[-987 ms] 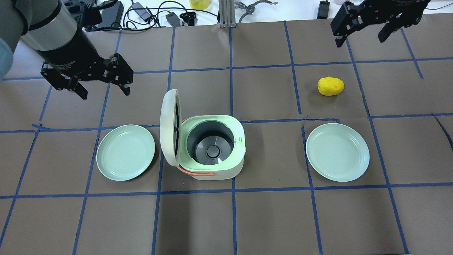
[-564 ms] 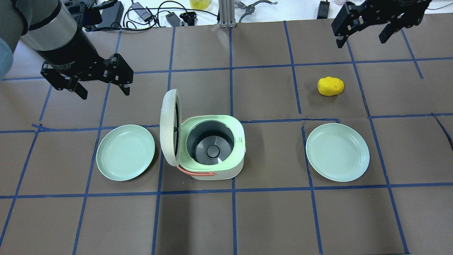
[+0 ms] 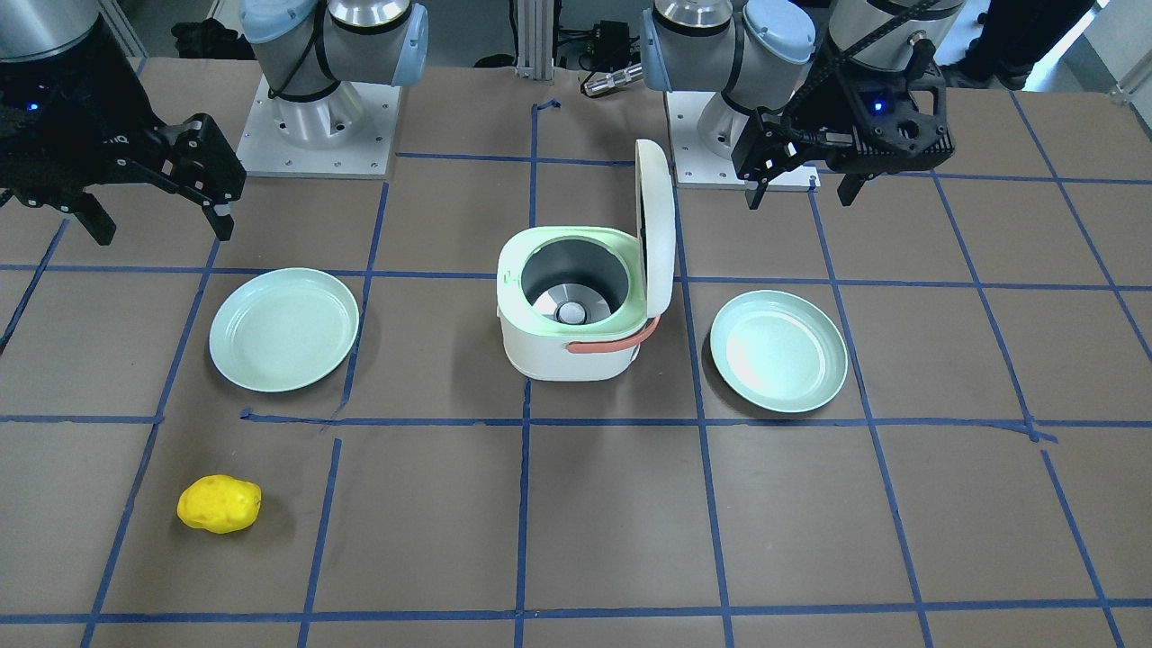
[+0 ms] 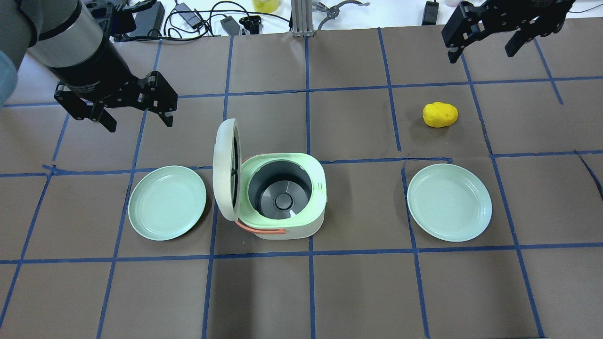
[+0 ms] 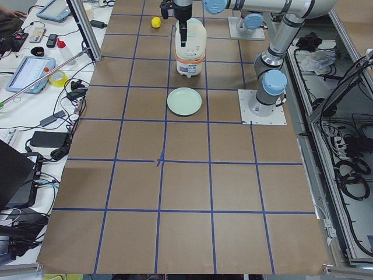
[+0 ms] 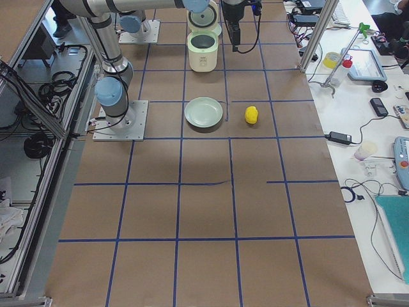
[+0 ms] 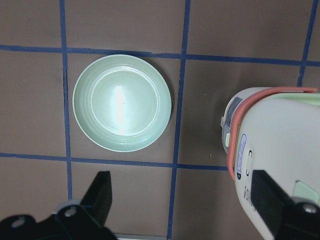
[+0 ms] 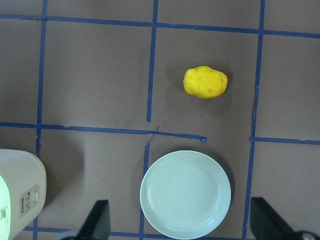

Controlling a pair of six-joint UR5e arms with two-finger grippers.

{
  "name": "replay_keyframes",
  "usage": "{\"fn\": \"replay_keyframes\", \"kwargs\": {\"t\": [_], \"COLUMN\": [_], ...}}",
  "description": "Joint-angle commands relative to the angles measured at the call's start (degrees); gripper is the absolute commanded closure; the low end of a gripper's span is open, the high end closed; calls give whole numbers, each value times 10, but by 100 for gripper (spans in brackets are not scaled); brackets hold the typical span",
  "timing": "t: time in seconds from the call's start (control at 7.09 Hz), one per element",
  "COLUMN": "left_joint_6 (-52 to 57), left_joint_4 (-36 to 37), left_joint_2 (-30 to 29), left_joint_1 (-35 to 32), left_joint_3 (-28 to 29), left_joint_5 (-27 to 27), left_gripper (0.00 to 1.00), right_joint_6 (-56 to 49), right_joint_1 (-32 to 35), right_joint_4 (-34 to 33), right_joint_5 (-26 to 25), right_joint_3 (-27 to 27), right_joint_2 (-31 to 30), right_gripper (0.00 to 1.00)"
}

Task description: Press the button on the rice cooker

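Overhead exterior view: the rice cooker (image 4: 301,225) stands at the middle of the frame on the brown table (image 4: 358,292). Its mouth faces straight up and the dark inner pot is bare. Its lid (image 4: 224,169) is open and stands upright on edge along the cooker's left side, with its long axis running from top to bottom of the frame. The orange handle (image 4: 261,230) lies folded along the cooker's lower side.

A left-hand plate (image 4: 167,202) lies just beside the lid, and a right-hand plate (image 4: 450,202) lies farther off on the other side. A yellow lump (image 4: 440,114) sits above the right-hand plate, apart from it.

The left gripper (image 4: 139,123) hangs at the upper left, fingers spread and holding nothing, clear of the cooker. The right gripper (image 4: 481,54) hangs at the upper right corner, also spread and bare, well apart from the cooker.
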Motion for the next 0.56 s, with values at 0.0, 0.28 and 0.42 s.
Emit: {"fn": "replay_keyframes", "kwargs": {"t": [0.0, 0.28, 0.42], "left_joint_6": [0, 0, 0], "left_joint_4": [0, 0, 0], "left_joint_2": [0, 0, 0], "left_joint_1": [0, 0, 0], "left_joint_3": [0, 0, 0], "left_joint_5": [0, 0, 0], "left_gripper": [0, 0, 0], "right_joint_6": [0, 1, 1], "right_joint_1": [1, 1, 2], "right_joint_4": [0, 0, 1], "right_joint_5": [0, -1, -2], "right_joint_3": [-1, -3, -3], "right_joint_2": [0, 0, 0], "right_gripper": [0, 0, 0]}}
